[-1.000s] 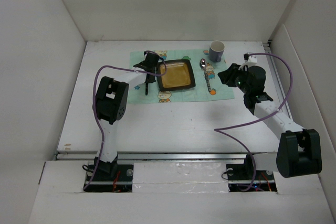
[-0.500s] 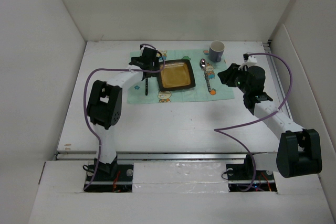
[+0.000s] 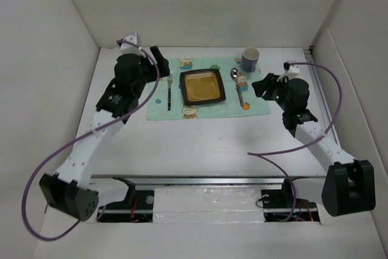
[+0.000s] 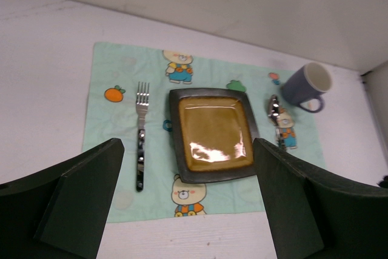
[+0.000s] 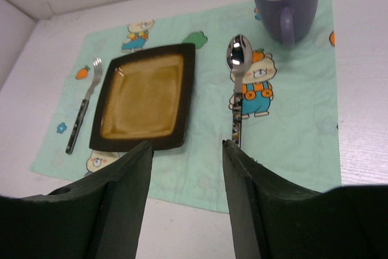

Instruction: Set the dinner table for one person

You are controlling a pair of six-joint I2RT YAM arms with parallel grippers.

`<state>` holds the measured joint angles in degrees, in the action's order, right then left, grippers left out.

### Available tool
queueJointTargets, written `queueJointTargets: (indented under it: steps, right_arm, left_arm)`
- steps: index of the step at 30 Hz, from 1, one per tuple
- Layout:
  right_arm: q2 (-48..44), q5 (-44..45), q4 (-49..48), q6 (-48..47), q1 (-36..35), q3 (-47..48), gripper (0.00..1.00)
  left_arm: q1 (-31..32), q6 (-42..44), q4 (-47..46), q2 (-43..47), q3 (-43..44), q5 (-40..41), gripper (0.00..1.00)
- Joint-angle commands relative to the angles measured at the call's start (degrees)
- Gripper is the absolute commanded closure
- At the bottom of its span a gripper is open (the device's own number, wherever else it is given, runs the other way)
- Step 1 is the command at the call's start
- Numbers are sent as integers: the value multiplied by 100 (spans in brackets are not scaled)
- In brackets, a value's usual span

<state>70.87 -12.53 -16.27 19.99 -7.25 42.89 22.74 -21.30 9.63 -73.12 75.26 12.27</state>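
Across the white tabletop, which fills the floor of the walled enclosure, a mint-green cartoon placemat lies toward the far side with a full setting on it. A square brown plate sits in the middle, a fork just to its left and a spoon just to its right. A purple mug stands at the mat's far right corner. Judged from this layout, the setting looks essentially complete, so the main risk is disturbance rather than a missed step.

The right end effector hovers near the right edge of the mat, pointed at the gap between plate and spoon. A low or sideways move from there could knock the spoon askew or snag the thin cloth. A snagged cloth would drag everything on it, and the tall mug would be the likeliest piece to tip. Whether the mug's base rests wholly on the cloth cannot be told. The left arm is raised beside the mat's left edge, and its loose purple cable loops low near the base, well clear of the dishes.

The left end effector has its fingers spread wide and frames the fork and plate from above, holding and touching nothing. The right one is moderately spread, also empty and clear of every item.
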Motion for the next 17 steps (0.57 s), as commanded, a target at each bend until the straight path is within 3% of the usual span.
queueJointTargets:
  steps: [1, 6, 10, 14, 17]
  right_arm:
    - [-721, 356, -578, -135, -145, -149, 44]
    - [-1899, 935, -799, -4, -146, -624, 42]
    - [-3366, 1735, -237, 66, -146, -730, 41]
    - [-4492, 2228, 237, 146, -146, -625, 39]
    - [-4574, 2195, 414, 120, -146, -511, 37]
  left_arm:
    - [-42, -401, -286, 1233, -738, -577, 14]
    - [-42, -419, -94, 2941, -1663, -393, 7]
    - [-42, -375, 65, 4198, -2576, -41, 3]
    - [-42, -463, -30, 4543, -2868, 135, 3]
    - [-42, -384, -75, 4377, -2763, -109, 2]
